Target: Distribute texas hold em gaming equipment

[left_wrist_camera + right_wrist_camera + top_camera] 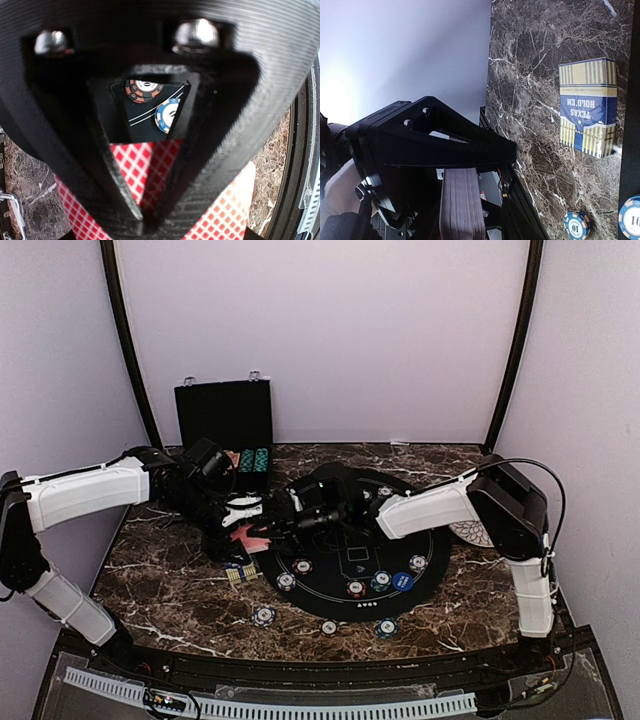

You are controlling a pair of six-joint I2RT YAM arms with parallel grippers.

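Our left gripper (143, 214) has its jaws closed tight on the red-backed cards (147, 162), clamped between them over the marble worktop (170, 580) by the left edge of the round black mat (438, 552). Our right gripper (280, 524) hangs just beside those cards, but we cannot tell how wide its jaws stand. 2 striped chips (144, 90) lie on the mat beyond the left jaws.

Plain pale walls (320, 330) all round, dark marble table (170, 590) at 6, black poles (128, 340) at 11 and 1.
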